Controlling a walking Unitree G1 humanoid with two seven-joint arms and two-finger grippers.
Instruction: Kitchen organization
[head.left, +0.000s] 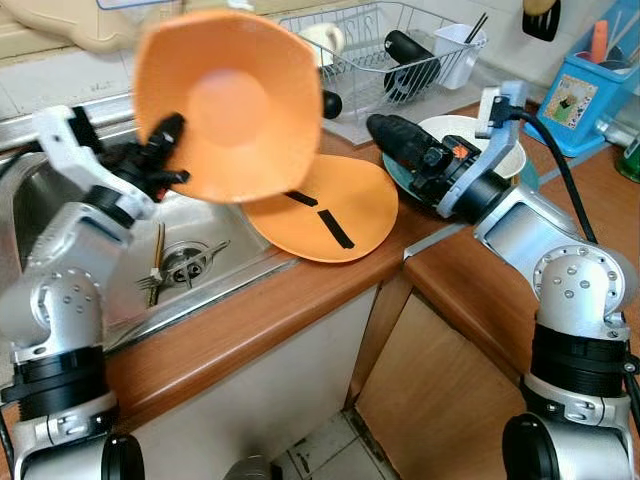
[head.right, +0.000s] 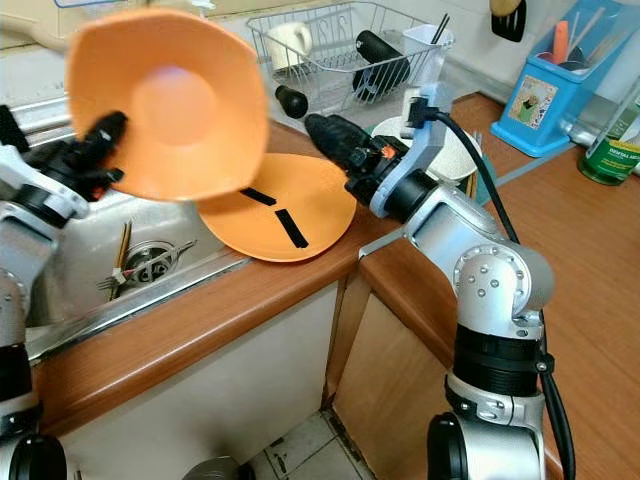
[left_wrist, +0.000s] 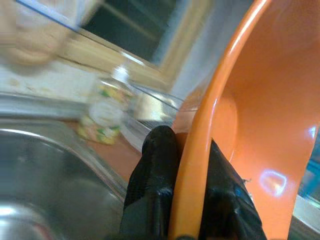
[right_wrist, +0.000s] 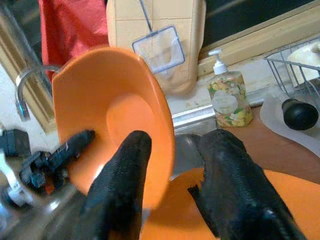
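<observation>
— What have your grippers got hold of?

— My left gripper (head.left: 172, 150) is pinched on the rim of an orange bowl (head.left: 230, 105). From the left wrist camera I see one black finger (left_wrist: 155, 185) on the outside of the rim and the other on the inside, pressed tight against the orange plastic. The bowl is lifted off the counter and tipped, its hollow facing my head camera.

— And the right one?

— My right gripper (right_wrist: 172, 175) holds nothing. Its two fingers stand apart with a clear gap between them, pointing toward the bowl from the counter side.

— Where does the bowl sit relative to everything else?

— It hangs above the edge of the steel sink (head.left: 60, 200), partly over an orange plate (head.left: 335, 210) that lies flat on the wooden counter (head.left: 260, 310) and overhangs the sink edge. The plate carries two black strips. My right gripper hovers just past the plate's far edge, near a white bowl (head.left: 460, 135) on a teal plate.

— Does one camera give you anything the others miss?

— The right wrist camera shows a tap (right_wrist: 25, 82), a soap dispenser (right_wrist: 225, 100) on the ledge and a red cloth behind. The head views show cutlery by the sink drain (head.left: 185, 262), a wire dish rack (head.left: 390, 50) holding a mug, and a blue holder (head.left: 585, 100) further along the counter.
</observation>
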